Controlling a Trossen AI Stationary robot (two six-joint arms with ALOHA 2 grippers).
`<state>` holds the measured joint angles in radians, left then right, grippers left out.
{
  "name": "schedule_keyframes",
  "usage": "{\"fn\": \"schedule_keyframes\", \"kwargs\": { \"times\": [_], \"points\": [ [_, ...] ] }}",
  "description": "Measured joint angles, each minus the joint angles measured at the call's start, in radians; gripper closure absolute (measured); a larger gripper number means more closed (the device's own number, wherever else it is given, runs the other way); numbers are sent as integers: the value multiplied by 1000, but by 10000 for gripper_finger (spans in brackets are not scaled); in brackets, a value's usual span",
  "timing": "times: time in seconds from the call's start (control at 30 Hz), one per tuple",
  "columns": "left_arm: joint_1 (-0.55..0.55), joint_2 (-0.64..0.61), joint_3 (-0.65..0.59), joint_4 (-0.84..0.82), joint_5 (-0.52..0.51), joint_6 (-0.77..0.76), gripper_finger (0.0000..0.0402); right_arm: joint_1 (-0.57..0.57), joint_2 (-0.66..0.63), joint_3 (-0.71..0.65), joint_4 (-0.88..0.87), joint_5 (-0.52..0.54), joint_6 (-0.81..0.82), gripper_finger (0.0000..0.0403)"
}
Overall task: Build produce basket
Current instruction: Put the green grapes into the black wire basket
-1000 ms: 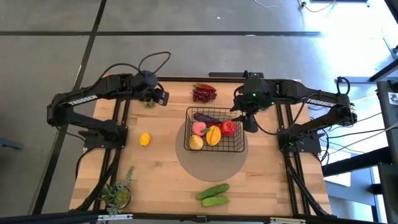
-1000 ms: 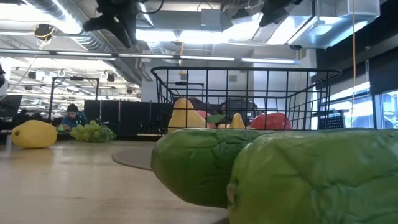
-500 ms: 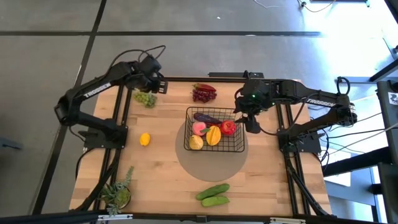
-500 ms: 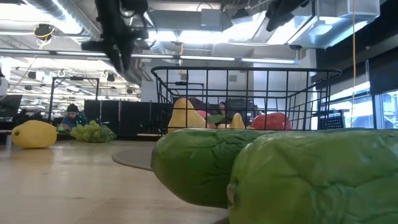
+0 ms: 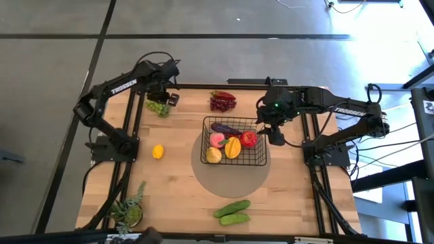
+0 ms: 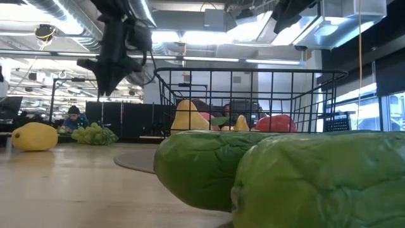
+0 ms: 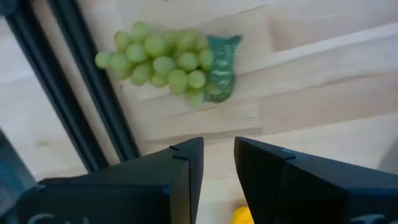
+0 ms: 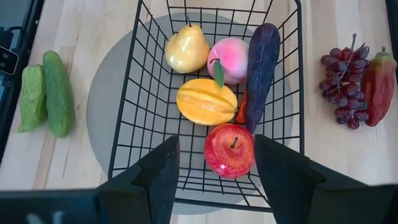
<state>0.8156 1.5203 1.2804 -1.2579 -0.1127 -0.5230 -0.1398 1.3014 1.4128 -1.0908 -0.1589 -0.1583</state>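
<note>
Basket [image 5: 234,142]: black wire mesh, open top, on a grey round mat [image 5: 230,173] at table centre, set between the two arms, presumably so either can reach it. Already inside, seen from the right wrist: dark eggplant [image 8: 262,59] lying along one wall, red apple [image 8: 230,151], orange ridged fruit [image 8: 206,101], pink peach [image 8: 227,60], yellow pear [image 8: 186,54], small red piece beside the eggplant

Wooden table [image 5: 176,183] carries the remaining produce, all well apart from the basket. Two cucumbers [image 5: 232,211] side by side at the near edge; purple grapes [image 5: 221,102] with a reddish pepper-like piece touching them at the far edge; green grapes [image 5: 159,107] at the far left; lemon [image 5: 158,152] left of the basket. Spiky potted plant [image 5: 129,211] at near-left corner, not produce

Left gripper [image 7: 217,165]: raised above the far-left table edge, just beside the green grapes. Fingers stand a narrow gap apart, nothing between them, touching nothing. Judgement: lined up over the grapes as next pick; it would have to open wider and come down

Right gripper [image 8: 217,177]: hangs over the right rim of the basket, above the apple. Fingers about half open, empty. Judgement: waiting, or clear after a drop; cannot say which

Progress estimate: about half, six pieces in, six out
</note>
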Motion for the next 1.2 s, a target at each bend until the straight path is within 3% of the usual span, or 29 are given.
{"fn": "schedule_keyframes", "kwargs": {
  "times": [0.53,0.63,1.2],
  "points": [
    [58,197,0,-14,-61,89,321,0,0,0,0,0,53,204],
    [59,202,0,-14,-112,89,321,0,0,0,0,0,53,204],
    [79,203,-36,36,-50,88,321,0,0,0,0,0,53,204]
  ]
}}
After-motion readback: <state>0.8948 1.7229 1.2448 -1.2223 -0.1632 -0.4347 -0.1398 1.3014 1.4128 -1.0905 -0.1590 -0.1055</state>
